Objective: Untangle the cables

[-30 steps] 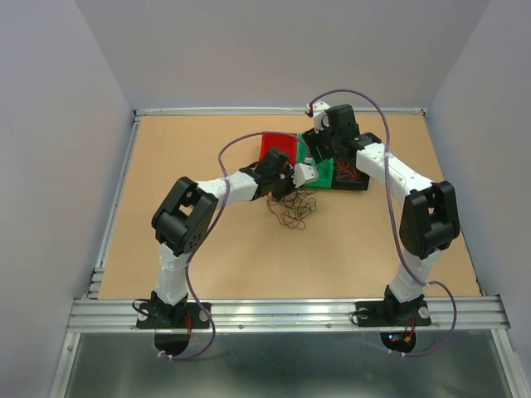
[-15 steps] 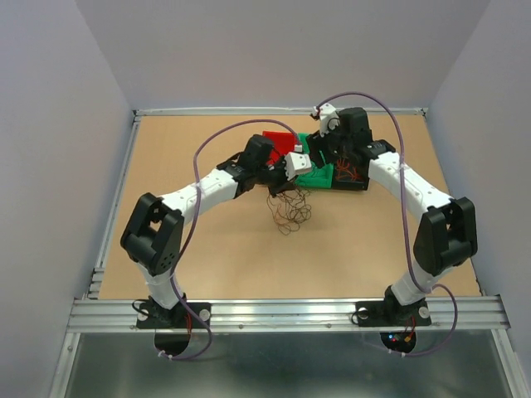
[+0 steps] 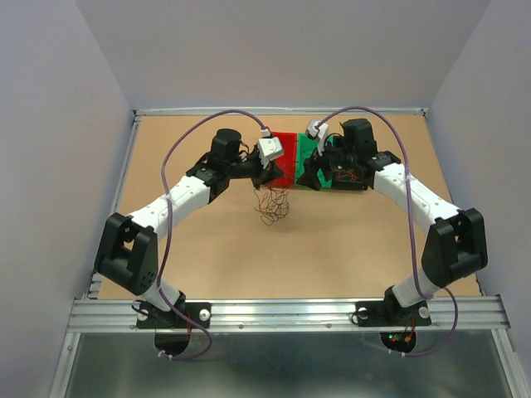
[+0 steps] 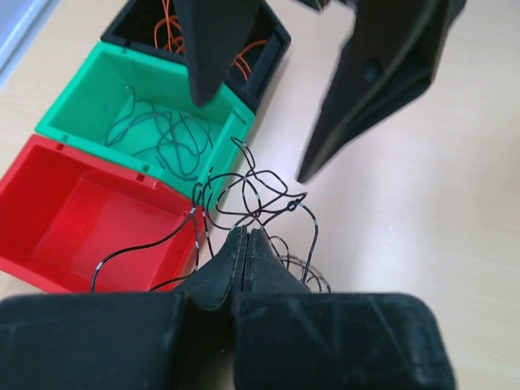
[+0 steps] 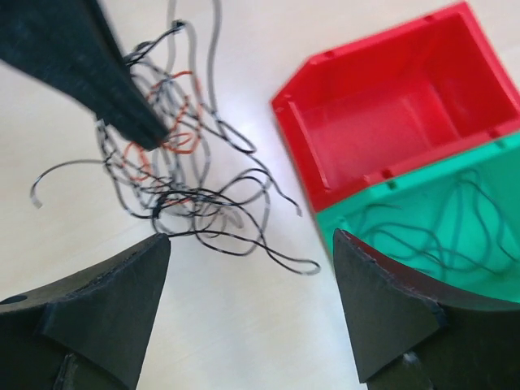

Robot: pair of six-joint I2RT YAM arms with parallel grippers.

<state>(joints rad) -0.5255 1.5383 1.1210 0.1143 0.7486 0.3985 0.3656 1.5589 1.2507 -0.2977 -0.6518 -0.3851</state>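
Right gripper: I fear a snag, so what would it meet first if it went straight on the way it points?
Probably the cables: black loops of the tangle lie straight ahead of the open right gripper. The red bin sits off to the side. How high the loops hang is unclear.

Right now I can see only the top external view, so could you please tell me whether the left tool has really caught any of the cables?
Observer: Yes. In the left wrist view the left tool is shut, with black cables pinched at its tips.
Operator: Thank you. Is anything in the red bin?
Observer: No, the red bin is empty.
Operator: And the right tool?
Observer: The right tool is wide open, facing the tangle.
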